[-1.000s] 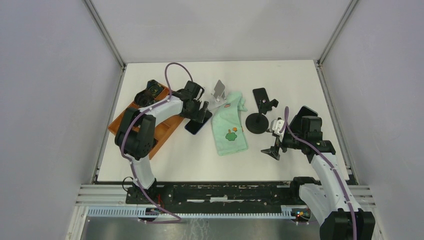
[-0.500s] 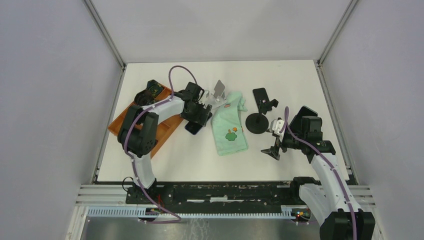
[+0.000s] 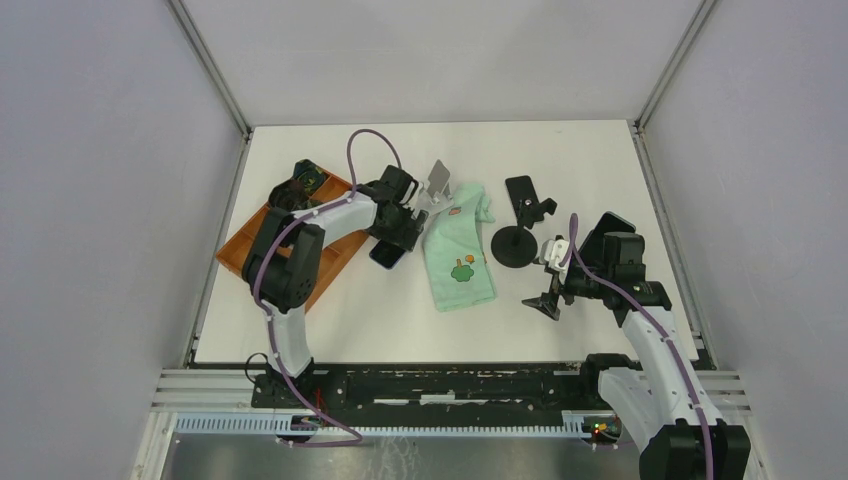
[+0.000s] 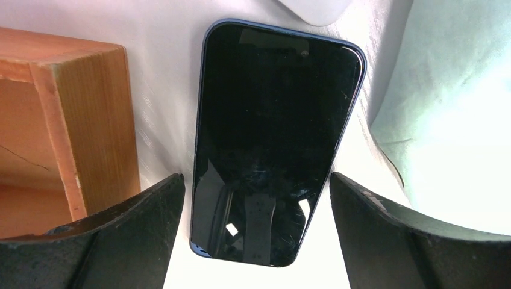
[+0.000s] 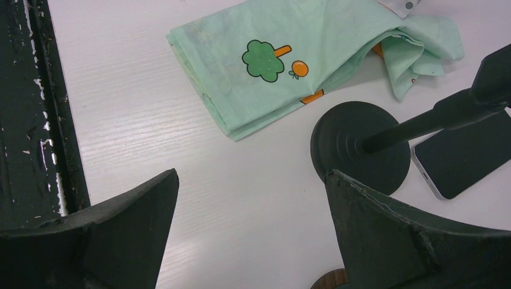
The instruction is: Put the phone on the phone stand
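1. Lying flat and screen up on the table (image 3: 340, 320), the phone (image 4: 274, 144) sits between the wooden tray (image 4: 78, 120) and the green cloth (image 4: 446, 108). The left gripper (image 4: 254, 186) straddles it, jaws spread and touching nothing.
2. It looks rigid, glassy and probably slippery; I would pinch across the long edges near the middle.
3. The tray wall just beside it and the nearby cloth crowd the fingers.
4. A silver stand (image 3: 437, 178) waits beyond the phone and a black stand (image 5: 343, 144) farther right.
5. The right gripper (image 5: 250, 192) hangs open and empty near the black stand's base, where a second phone (image 5: 464, 159) lies.

Dark-blue phone (image 4: 274, 144) lies flat (screen up); black round-based phone stand (image 3: 512, 245) upright, apart.
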Robot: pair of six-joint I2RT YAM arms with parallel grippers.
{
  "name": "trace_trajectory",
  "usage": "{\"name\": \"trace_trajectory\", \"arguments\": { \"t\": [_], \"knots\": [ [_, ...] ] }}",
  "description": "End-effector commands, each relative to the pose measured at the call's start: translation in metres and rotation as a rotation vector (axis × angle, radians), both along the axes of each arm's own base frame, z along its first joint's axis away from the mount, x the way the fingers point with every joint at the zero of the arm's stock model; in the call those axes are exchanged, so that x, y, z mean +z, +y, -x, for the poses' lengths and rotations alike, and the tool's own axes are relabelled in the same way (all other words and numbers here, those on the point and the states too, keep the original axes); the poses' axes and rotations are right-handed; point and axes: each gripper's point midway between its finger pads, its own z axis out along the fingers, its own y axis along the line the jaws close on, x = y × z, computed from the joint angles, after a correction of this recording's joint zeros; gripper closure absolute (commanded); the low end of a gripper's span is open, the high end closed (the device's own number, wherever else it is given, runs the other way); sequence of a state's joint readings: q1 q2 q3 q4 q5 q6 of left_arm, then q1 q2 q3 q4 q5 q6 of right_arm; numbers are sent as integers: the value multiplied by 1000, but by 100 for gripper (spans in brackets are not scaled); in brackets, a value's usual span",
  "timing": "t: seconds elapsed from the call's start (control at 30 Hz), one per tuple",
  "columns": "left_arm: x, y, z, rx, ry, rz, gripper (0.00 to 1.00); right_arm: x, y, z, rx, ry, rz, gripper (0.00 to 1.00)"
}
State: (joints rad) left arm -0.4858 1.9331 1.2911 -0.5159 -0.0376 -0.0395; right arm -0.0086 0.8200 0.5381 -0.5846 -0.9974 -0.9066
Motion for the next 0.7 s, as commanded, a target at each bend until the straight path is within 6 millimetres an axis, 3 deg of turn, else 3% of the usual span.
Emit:
{"name": "trace_trajectory", "arguments": {
  "t": [0.0,0.3,0.67],
  "knots": [
    [-18,7,8,-35,22,-111,5,5,2,0,19,-30,-6,2],
    [-26,0,17,-58,60,-100,13,5,2,1,19,-30,-6,2],
    [-32,0,20,-61,90,-96,7,6,2,1,21,-35,-5,2]
  ]
}}
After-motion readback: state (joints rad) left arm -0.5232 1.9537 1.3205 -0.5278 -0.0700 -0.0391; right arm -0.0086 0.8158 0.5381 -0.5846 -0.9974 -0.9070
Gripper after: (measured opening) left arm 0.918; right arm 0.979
